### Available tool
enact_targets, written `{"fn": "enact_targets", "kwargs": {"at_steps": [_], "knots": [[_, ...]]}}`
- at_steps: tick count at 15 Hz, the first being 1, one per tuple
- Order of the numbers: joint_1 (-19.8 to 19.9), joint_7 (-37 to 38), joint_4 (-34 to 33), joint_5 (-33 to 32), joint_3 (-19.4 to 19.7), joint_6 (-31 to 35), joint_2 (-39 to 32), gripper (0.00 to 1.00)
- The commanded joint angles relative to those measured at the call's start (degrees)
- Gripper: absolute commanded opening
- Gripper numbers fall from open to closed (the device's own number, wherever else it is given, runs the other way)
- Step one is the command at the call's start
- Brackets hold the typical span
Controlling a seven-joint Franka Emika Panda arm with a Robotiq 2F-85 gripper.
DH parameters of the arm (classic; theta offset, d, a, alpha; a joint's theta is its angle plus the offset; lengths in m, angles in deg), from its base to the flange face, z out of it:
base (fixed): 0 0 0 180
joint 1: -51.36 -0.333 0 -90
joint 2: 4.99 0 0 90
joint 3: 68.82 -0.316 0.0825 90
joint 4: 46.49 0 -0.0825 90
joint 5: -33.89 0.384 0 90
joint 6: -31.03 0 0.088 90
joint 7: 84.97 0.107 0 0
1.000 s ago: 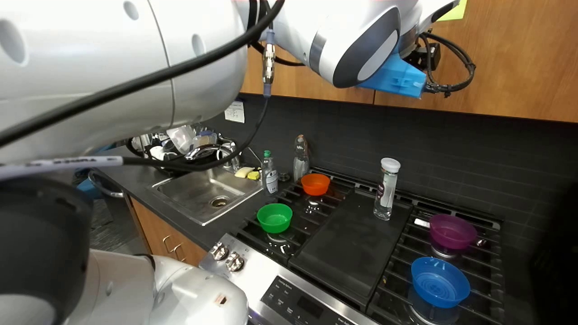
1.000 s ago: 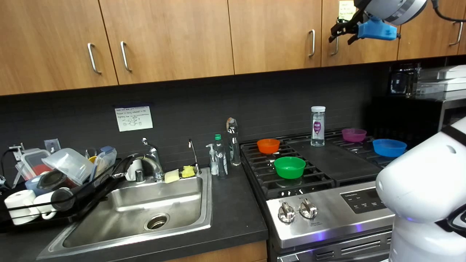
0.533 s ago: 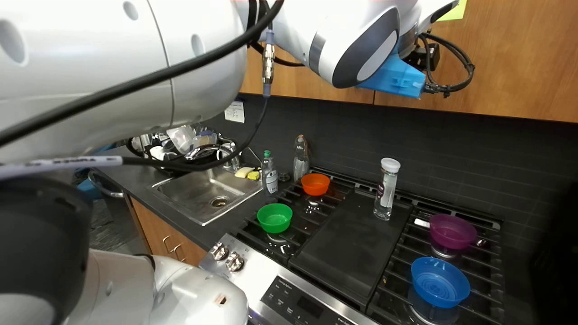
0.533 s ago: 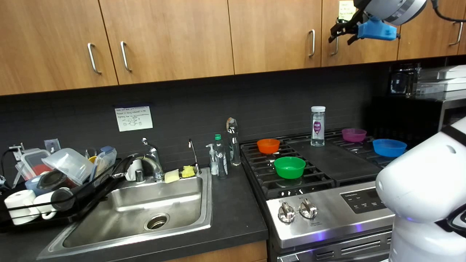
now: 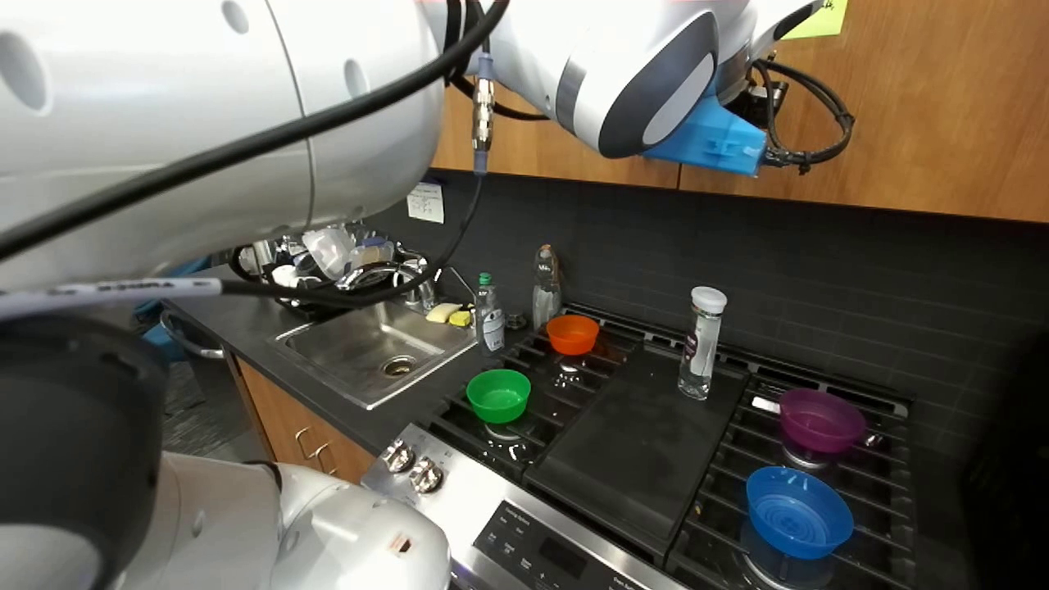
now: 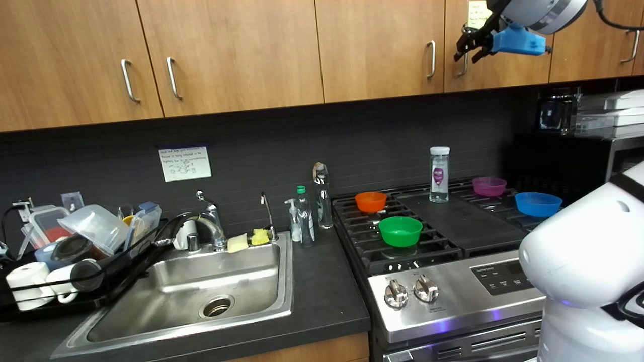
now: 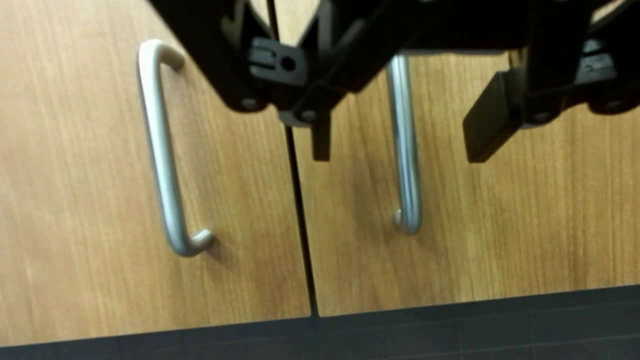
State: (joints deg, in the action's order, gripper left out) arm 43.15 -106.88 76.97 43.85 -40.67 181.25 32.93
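Blue plastic mount (image 5: 711,141) and robot wrist (image 5: 668,90) sit a touch farther toward 9 o'clock in both exterior views than a second ago, and the fingers (image 7: 492,120) stand closer to each other. They are released all the same: parted, with a plain gap between their tips. In the wrist view a silver bar handle (image 7: 409,170) shows through that gap, near 3 o'clock from the middle, its upper end hidden; whether the fingers touch it cannot be told. It is fixed to a wooden cabinet door (image 7: 500,240). Between 9 and 10 o'clock a neighbouring handle (image 7: 162,145) sits on the adjoining door (image 7: 75,200). A yellowish note (image 6: 479,14) is stuck just past 12 o'clock from the fingers in an exterior view.

Below, on the stove (image 6: 453,306), a clear white-capped bottle (image 6: 439,176) stands upright on the black griddle plate (image 6: 468,221), near 6 o'clock from the fingers in an exterior view. From the green bowl (image 6: 400,232) there, the orange bowl (image 6: 371,202) lies between 10 and 11 o'clock; past the griddle plate, the blue bowl (image 6: 538,204) is near 4 o'clock from the magenta bowl (image 6: 489,187), and all four rest on the stove. Farther toward 8 o'clock, a steel sink (image 6: 286,271) is set into the dark desk (image 6: 327,301); from its basin, a yellow sponge (image 6: 260,237) and a pale sponge (image 6: 237,243) lie between 1 and 2 o'clock, a green-capped bottle (image 6: 305,218) stands at 2, and the loaded dish rack (image 6: 121,284) is near 10.
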Motion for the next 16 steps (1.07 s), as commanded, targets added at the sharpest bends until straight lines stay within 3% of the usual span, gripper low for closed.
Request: {"fn": "enact_targets", "kwargs": {"at_steps": [1,6,11,16], "knots": [[1.1,-0.4,-0.1,1.2,-0.7,-0.2,0.0,0.33],[1.6,-0.3,0.0,1.2,-0.7,-0.3,0.1,0.00],[2.0,-0.2,0.1,1.1,-1.2,-0.5,0.2,0.04],[6.2,2.0,1.0,-0.4,-3.3,-0.7,0.4,0.04]]}}
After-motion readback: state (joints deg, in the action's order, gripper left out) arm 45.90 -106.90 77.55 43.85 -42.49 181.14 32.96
